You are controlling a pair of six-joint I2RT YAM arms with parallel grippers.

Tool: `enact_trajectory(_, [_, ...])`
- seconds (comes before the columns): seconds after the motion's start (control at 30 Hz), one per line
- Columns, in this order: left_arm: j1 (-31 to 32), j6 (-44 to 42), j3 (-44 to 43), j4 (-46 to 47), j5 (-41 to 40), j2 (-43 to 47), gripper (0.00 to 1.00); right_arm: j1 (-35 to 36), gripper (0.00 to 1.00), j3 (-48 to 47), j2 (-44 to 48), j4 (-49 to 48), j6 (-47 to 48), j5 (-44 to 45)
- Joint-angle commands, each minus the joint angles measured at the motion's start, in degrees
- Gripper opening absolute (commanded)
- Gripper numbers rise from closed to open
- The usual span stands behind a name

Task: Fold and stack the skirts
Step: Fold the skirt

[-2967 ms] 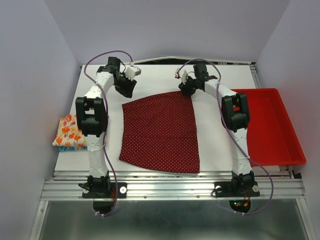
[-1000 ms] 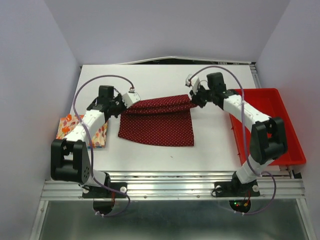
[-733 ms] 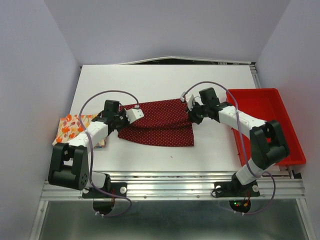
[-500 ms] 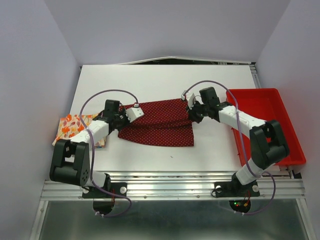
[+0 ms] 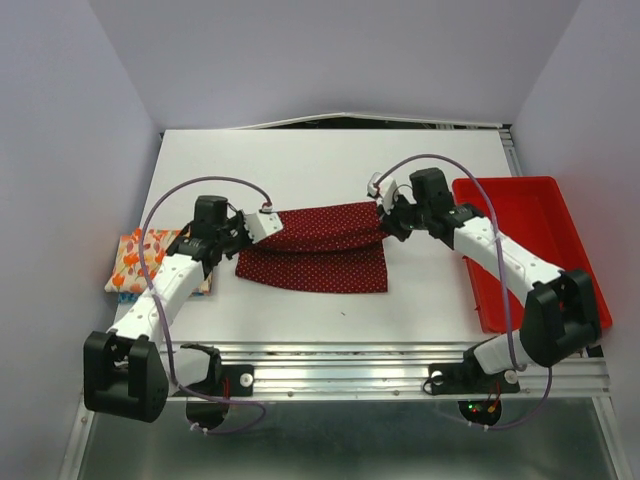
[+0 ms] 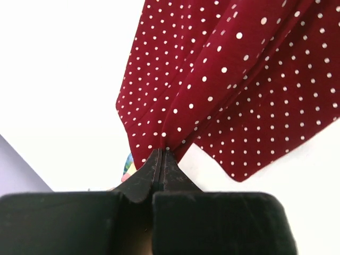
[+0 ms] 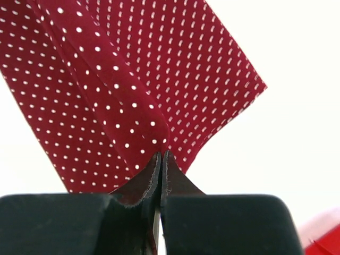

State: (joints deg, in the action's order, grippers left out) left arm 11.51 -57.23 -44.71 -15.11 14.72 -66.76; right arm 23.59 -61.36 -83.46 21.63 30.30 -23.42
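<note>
The dark red skirt with tiny white dots (image 5: 318, 262) lies mid-table, its far edge held up and draped over the near part. My left gripper (image 5: 268, 226) is shut on the skirt's left far corner, and the left wrist view shows the cloth (image 6: 239, 79) pinched at the gripper's tips (image 6: 162, 151). My right gripper (image 5: 384, 213) is shut on the right far corner, where the skirt (image 7: 106, 79) fans out from the closed tips (image 7: 161, 153). The cream-white skirt with orange flowers (image 5: 140, 260) lies folded at the table's left edge on a blue flowered one (image 5: 126, 296).
A red tray (image 5: 548, 290) stands at the table's right side, beside the right arm; its corner (image 7: 325, 234) shows in the right wrist view. A sliver of the folded stack (image 6: 126, 166) peeks beside the left fingers. White tabletop (image 5: 330, 160) surrounds the skirt.
Both grippers have carried the skirt's far edge toward the near side, folding it over the lower half. In the last half second they drew back and up slightly.
</note>
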Motion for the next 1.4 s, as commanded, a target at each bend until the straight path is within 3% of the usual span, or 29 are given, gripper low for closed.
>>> enact_trajectory(0.0, [0.2,-5.1,3.0,-6.5,0.1,3.2,0.0,3.2,0.01,5.4,2.3,1.0,1.3,-1.0])
enact_trajectory(0.13, [0.9,-5.7,7.2,-6.0,-0.6,1.6,0.0,6.1,0.01,11.6,0.8,-2.7,1.0,0.6])
enact_trajectory(0.17, [1.1,-5.7,7.8,-6.0,-0.6,0.9,0.14,6.9,0.01,12.3,0.1,-3.4,1.2,0.9])
enact_trajectory(0.27, [1.8,-4.6,8.8,-7.6,0.7,-1.4,0.46,6.9,0.13,13.3,-3.3,-3.9,1.1,4.2])
enact_trajectory(0.3, [1.9,-4.2,8.6,-8.7,1.3,-1.0,0.55,6.9,0.18,12.9,-3.7,-2.3,0.9,4.5])
enact_trajectory(0.33, [1.9,-3.5,8.4,-9.4,2.5,-0.3,0.61,6.9,0.35,11.5,-3.5,-1.2,0.5,4.4])
enact_trajectory(0.43, [1.9,-3.2,6.6,-13.2,5.0,4.8,0.64,6.9,0.71,8.1,-0.5,2.7,-1.8,1.5])
enact_trajectory(0.5, [1.9,-3.1,4.4,-16.5,6.9,8.6,0.64,6.9,0.79,5.8,3.0,5.5,-4.3,-1.7])
enact_trajectory(0.67, [1.9,0.3,-0.5,-20.1,9.5,11.4,0.59,6.9,0.74,-2.3,4.5,6.9,-12.2,-4.4])
enact_trajectory(0.83, [1.8,7.7,-2.7,-11.8,4.9,2.5,0.48,6.9,0.51,-6.2,-7.0,5.6,-16.1,-2.8])
enact_trajectory(0.97, [1.8,12.3,-5.5,-8.1,2.2,-7.8,0.36,6.9,0.49,-7.5,-14.0,5.8,-21.0,-2.8])
enact_trajectory(1.1, [2.5,10.0,-5.1,-6.9,0.8,-15.7,0.34,6.9,0.48,-5.4,-18.7,4.7,-21.7,1.2])
enact_trajectory(1.23, [3.5,5.0,0.8,-6.2,-2.8,-16.9,0.24,6.9,0.45,-4.7,-23.4,4.4,-19.7,7.9])
enact_trajectory(1.37, [6.5,2.6,6.5,-7.9,-2.8,-15.2,0.14,3.1,0.45,-10.0,-31.7,4.3,-16.6,13.4])
